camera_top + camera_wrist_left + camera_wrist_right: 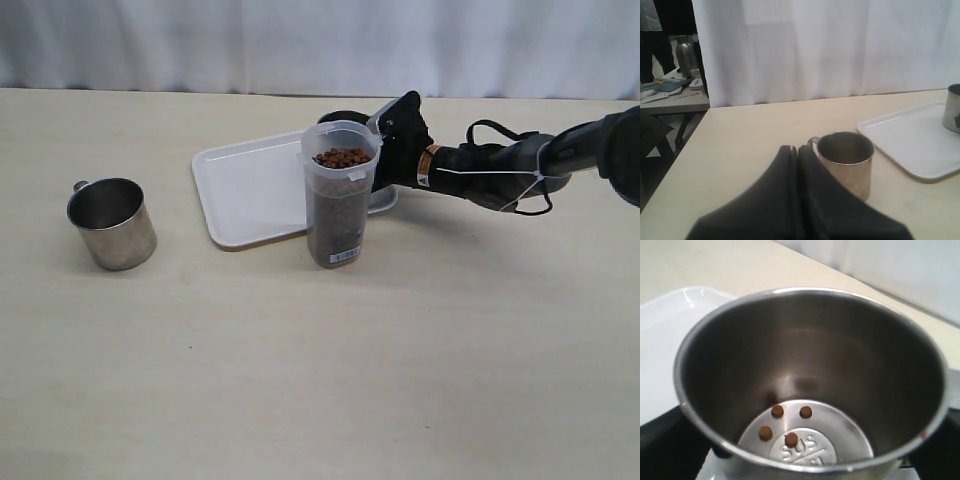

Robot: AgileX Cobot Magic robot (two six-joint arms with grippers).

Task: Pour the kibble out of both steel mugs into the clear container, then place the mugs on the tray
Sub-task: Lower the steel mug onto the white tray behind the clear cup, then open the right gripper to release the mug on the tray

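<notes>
1. The left fingers (782, 175) are pressed together with nothing between them. A mug (112, 222) stands upright ahead of them on the table (300, 360), left of the tray (250, 190).
2. The other mug (810, 355) stands on the tray behind the clear container (338, 215), with four pellets (777, 411) on its bottom.
3. The right fingers (670, 445) sit on either side of this mug. I cannot tell whether they press it.
4. The container stands just beside the tray's front edge, nearly full of kibble (342, 157).

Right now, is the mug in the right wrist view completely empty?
No, four kibble pellets lie on the bottom of the steel mug.
</notes>
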